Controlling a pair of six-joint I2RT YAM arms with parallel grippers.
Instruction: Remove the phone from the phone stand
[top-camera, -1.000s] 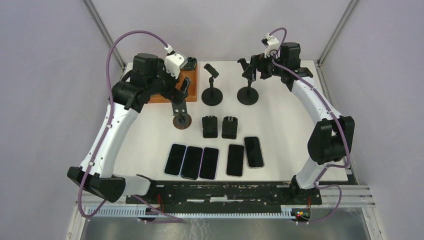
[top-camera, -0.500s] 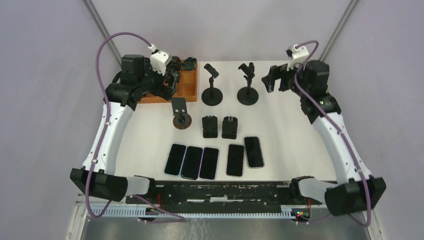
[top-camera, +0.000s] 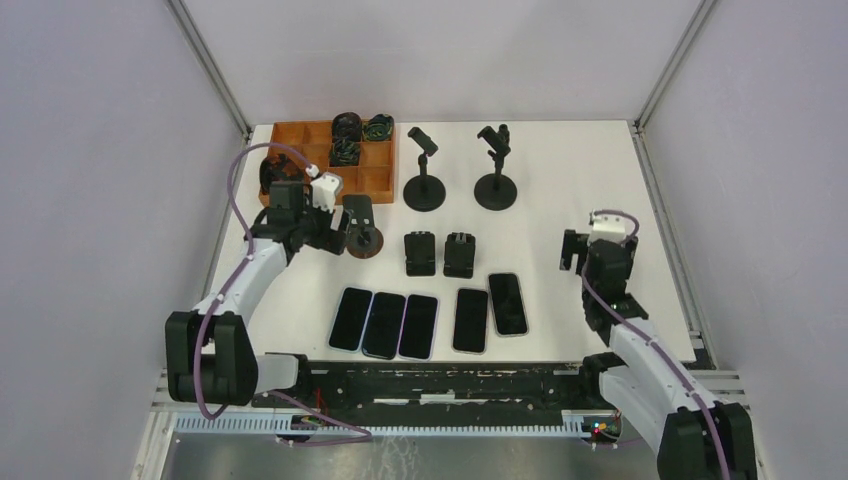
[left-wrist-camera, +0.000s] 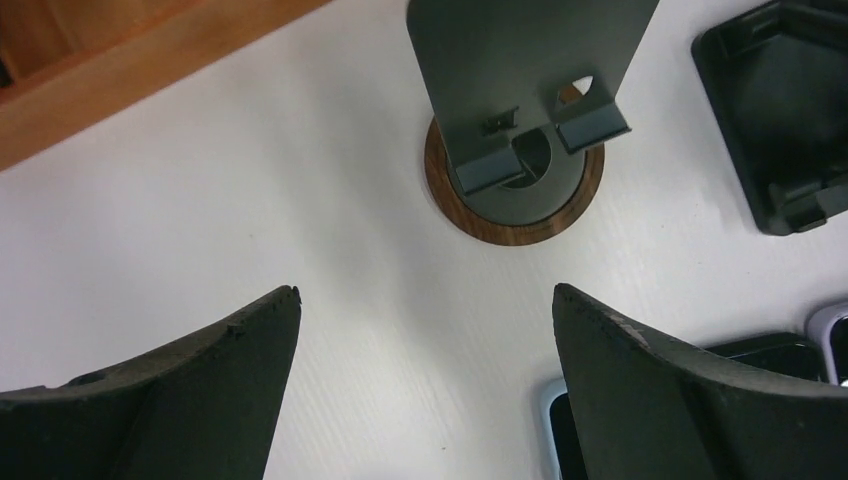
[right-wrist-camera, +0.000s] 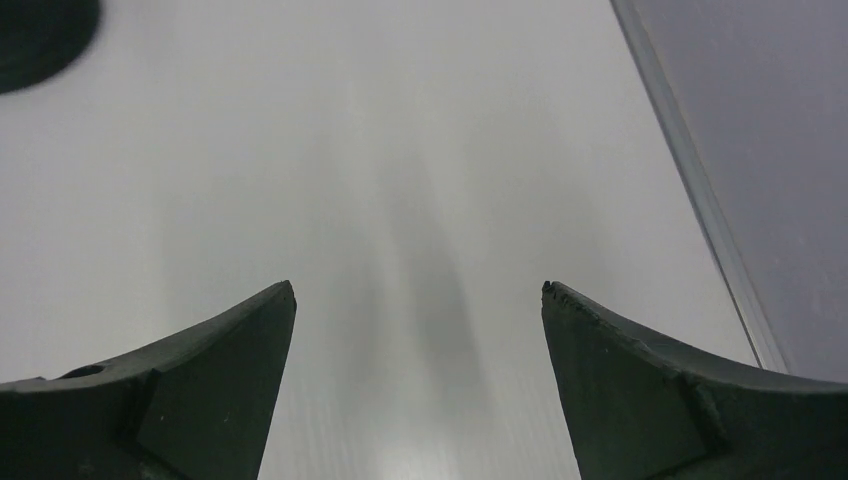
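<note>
Both arms have pulled back from the far side of the table. A second ago the left arm reached over the tray and the right arm was at the far right tall stand. Half a second ago both were already drawing away. Now both are folded low toward the near edge.

The left gripper hovers over bare table just left of the round-foot stand. Its jaws are spread wide and hold nothing. In its wrist view the stand's dark plate leans back over a wood-rimmed foot with nothing on it.

The right gripper sits near the right edge, well apart from every stand. Its jaws are also wide and hold nothing. Its wrist view shows white table and the rail at the right.

The tray, partly covered by the left arm before, now mostly shows at the far left.

Nothing on the table has shifted. The phones, five of them, lie flat side by side near the near edge, three to the left and two to the right. Two low stands sit just beyond them, and two tall stands stand farther back.
</note>
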